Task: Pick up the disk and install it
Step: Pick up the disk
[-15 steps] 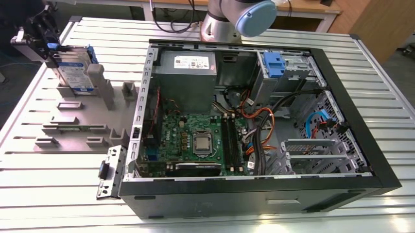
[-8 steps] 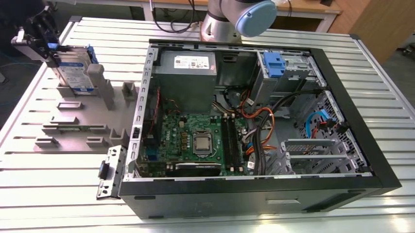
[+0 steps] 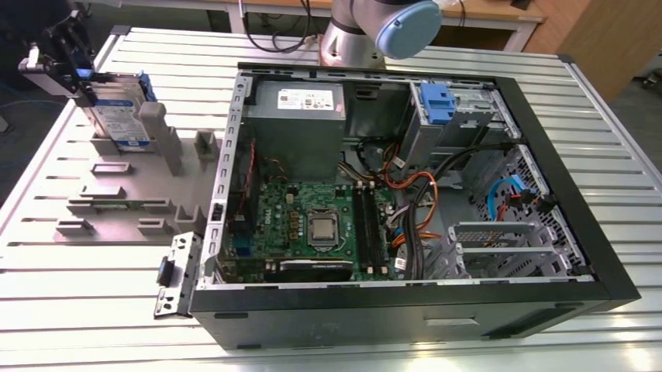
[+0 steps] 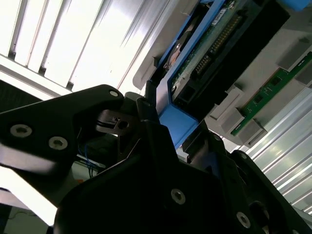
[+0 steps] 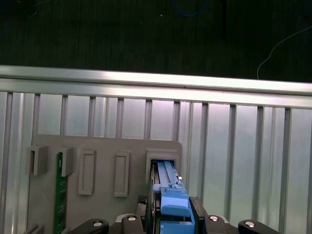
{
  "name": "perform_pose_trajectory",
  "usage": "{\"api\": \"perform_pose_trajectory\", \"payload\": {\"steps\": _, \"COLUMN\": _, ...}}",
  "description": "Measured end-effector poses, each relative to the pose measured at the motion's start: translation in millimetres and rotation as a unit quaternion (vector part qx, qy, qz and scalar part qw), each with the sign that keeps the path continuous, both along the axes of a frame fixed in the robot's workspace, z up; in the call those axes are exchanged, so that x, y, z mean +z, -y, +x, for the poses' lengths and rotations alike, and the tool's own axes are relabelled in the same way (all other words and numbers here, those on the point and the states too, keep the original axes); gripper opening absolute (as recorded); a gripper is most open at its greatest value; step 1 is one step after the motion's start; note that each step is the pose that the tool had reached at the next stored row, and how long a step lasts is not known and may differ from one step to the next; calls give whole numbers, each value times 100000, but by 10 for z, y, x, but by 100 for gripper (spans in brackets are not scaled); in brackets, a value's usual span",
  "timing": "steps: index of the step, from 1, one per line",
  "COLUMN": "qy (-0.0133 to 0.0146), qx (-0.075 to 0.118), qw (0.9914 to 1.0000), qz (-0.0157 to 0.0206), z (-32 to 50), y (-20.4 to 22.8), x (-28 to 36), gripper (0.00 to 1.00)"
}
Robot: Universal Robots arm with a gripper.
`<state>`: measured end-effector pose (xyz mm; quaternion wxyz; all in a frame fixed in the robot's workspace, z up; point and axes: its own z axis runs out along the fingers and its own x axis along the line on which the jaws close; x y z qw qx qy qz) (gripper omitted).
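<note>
— At ten o'clock from the computer case (image 3: 579, 256), where is the disk (image 3: 116, 116)?
— On edge in the grey holder (image 3: 114, 182) on the worktop (image 3: 93, 260), long axis roughly twelve-to-six, label facing six o'clock. The pincer (image 5: 173, 217) clamps its upper end.

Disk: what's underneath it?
The disk stands on edge in a slot of the grey fixture plate. The slot's walls cover its lower edge, so the seat beneath cannot be seen.

Silver arm (image 3: 346, 43), pale blue joint cap (image 3: 408, 27), seemingly matte black tool (image 4: 170, 122), silver screws (image 4: 178, 196)
</note>
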<state>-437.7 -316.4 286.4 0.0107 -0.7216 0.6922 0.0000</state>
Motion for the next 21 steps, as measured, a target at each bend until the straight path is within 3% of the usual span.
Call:
{"api": "perform_pose_trajectory", "payload": {"steps": 6, "qy": -7, "qx": -1, "qw": 100000, "qz": -5, "z": 0, "y": 0, "x": 2, "gripper": 45}}
{"api": "perform_pose_trajectory", "payload": {"steps": 7, "qy": -6, "qx": -2, "qw": 100000, "qz": -2, "z": 0, "y": 0, "x": 2, "gripper": 38}}
{"api": "perform_pose_trajectory", "payload": {"steps": 21, "qy": -1, "qx": -1, "qw": 100000, "qz": 2, "z": 0, "y": 0, "x": 6, "gripper": 37}}
